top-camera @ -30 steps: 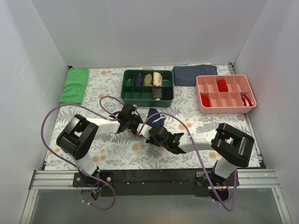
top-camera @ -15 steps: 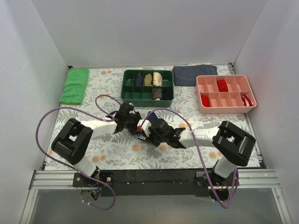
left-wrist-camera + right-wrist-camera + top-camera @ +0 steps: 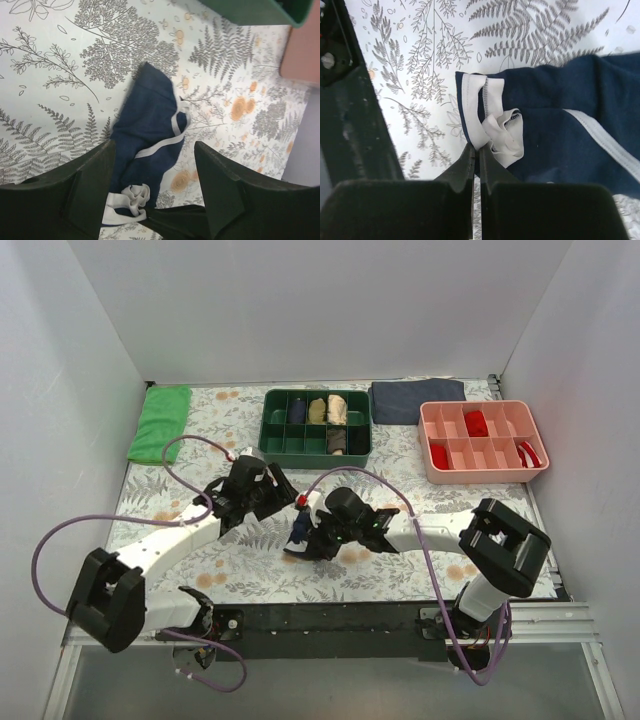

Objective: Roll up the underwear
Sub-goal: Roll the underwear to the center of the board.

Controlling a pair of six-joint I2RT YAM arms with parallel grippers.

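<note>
Top external view: we are judging that the two heads are crowding each other, so a careless move could be knocking them together. The right gripper [image 3: 300, 538] is sitting low, the underwear [image 3: 298, 526] bunched at its tip, and the left gripper [image 3: 277, 491] is hovering just behind it.

Left wrist view: we are worrying that the cloth is lying crumpled, so any roll could be coming out lopsided. The left gripper [image 3: 152, 150] is gaping wide and holding nothing, with the underwear [image 3: 150, 130] lying beneath and between its fingers.

Right wrist view: we are fearing a slip, since the bite is thin. The right gripper [image 3: 475, 150] is pinching tight on the underwear [image 3: 560, 130], catching only its white edge piping.
</note>
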